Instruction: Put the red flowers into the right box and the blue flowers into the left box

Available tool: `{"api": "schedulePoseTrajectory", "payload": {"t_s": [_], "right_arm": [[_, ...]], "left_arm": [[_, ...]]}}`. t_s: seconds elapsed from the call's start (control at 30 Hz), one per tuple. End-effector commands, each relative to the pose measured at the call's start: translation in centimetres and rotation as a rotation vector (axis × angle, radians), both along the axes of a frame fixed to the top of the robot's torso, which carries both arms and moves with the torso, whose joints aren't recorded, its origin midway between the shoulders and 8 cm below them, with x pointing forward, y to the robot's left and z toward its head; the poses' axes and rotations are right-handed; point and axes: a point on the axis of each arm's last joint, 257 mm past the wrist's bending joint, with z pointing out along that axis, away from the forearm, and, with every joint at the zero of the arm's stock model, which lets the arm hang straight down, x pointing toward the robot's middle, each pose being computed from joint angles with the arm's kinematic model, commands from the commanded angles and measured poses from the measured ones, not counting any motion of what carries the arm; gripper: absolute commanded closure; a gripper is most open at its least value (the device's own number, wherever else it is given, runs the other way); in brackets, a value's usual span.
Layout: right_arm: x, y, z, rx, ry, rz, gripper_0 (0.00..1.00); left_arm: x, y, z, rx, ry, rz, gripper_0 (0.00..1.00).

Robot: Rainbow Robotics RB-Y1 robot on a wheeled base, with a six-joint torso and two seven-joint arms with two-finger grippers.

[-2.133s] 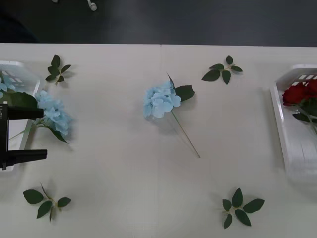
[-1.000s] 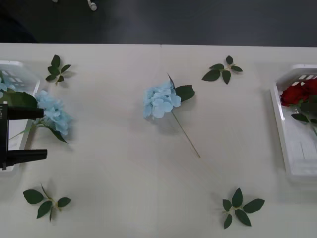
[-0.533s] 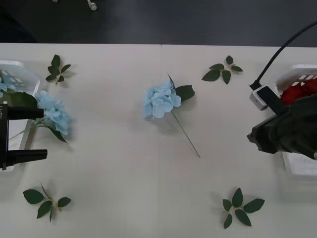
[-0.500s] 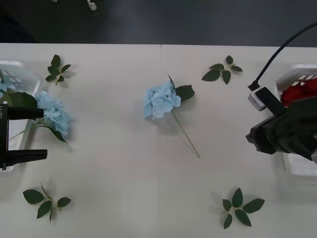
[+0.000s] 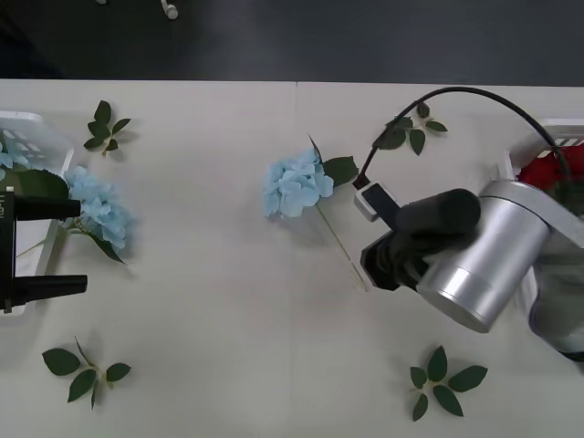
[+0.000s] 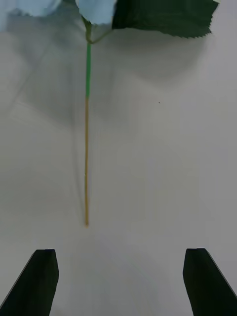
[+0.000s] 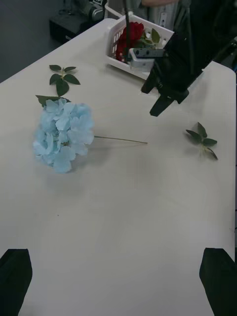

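Front view: blue flower point(image 5: 296, 187) stem points toward right gripper point(image 6: 118, 276), fingers spread.

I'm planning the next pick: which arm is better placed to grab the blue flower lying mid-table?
Right. The right gripper hangs open just past the stem tip of the blue flower, stem lying ahead of its fingers. The left gripper sits open at the table's left edge by the left box.

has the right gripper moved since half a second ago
Yes. The right gripper, fingers open, has travelled from beside the right box toward the table's centre, and now sits at the stem tip of the blue flower lying mid-table.
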Motion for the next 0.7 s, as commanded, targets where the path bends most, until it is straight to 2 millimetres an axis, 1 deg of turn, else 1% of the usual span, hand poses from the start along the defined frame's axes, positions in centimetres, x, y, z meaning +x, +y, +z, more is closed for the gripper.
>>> {"api": "schedulePoseTrajectory", "payload": {"t_s": [0.03,0.07,0.1,0.2,0.27,0.3,0.5,0.7], "right_arm": [[3.0,3.4,1.4,0.019,-0.047,0.043,0.26],[3.3,3.6,1.3,0.021,-0.044,0.039,0.27],[4.0,4.4,1.0,0.030,-0.039,0.034,0.27],[5.5,5.7,0.3,0.046,-0.033,0.027,0.27],[6.2,6.2,-0.1,0.054,-0.032,0.026,0.27],[6.8,6.5,-0.7,0.058,-0.024,0.019,0.26],[8.3,6.5,-3.1,0.049,-0.010,-0.005,0.26],[9.0,6.6,-4.9,0.045,-0.017,0.003,0.26]], "left_arm": [[-0.2,-0.3,1.0,0.026,-0.077,-0.033,0.00],[-0.2,-0.3,1.0,0.026,-0.077,-0.033,0.00],[-0.2,-0.3,1.0,0.026,-0.077,-0.033,0.00],[-0.2,-0.3,1.0,0.026,-0.077,-0.033,0.00],[-0.2,-0.3,1.0,0.026,-0.077,-0.033,0.00],[-0.2,-0.3,1.0,0.026,-0.077,-0.033,0.00],[-0.2,-0.3,1.0,0.026,-0.077,-0.033,0.00],[-0.2,-0.3,1.0,0.026,-0.077,-0.033,0.00]]}}
